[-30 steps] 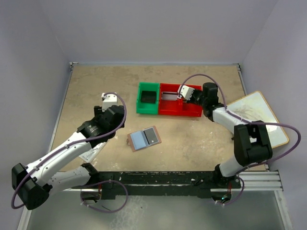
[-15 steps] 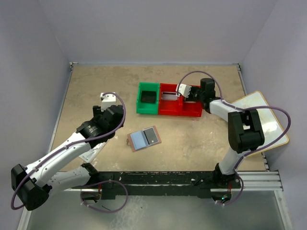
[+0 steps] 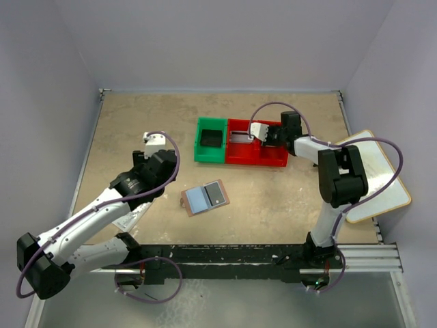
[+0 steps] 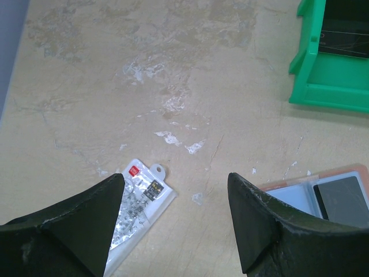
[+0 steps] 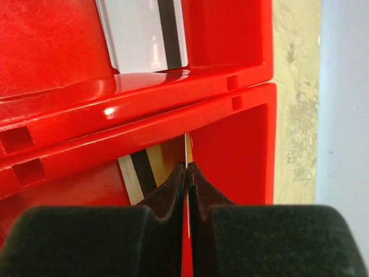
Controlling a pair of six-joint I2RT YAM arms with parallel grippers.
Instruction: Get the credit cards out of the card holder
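The card holder (image 3: 203,199) lies open on the table, blue-grey lining up, with a dark card (image 3: 215,195) in its right half. It also shows at the bottom right of the left wrist view, the card holder (image 4: 300,193). My left gripper (image 4: 174,178) hangs open above bare table, between a white packet and the holder, holding nothing. My right gripper (image 3: 255,131) reaches into the red bin (image 3: 268,161). In its wrist view the right gripper (image 5: 187,167) is shut on a thin credit card (image 5: 188,151) seen edge-on. A tan striped card (image 5: 143,171) lies below, and a white striped card (image 5: 149,32) sits in the adjoining compartment.
A green bin (image 3: 210,141) joins the red bin's left side; something dark and flat lies inside the green bin (image 4: 328,92). The white clear packet (image 4: 138,199) with a red mark lies left of the holder. A wooden board (image 3: 374,171) lies at the table's right edge.
My right arm's elbow has swung left and its gripper has shifted slightly left over the red bin. The left arm and the card holder have not moved.
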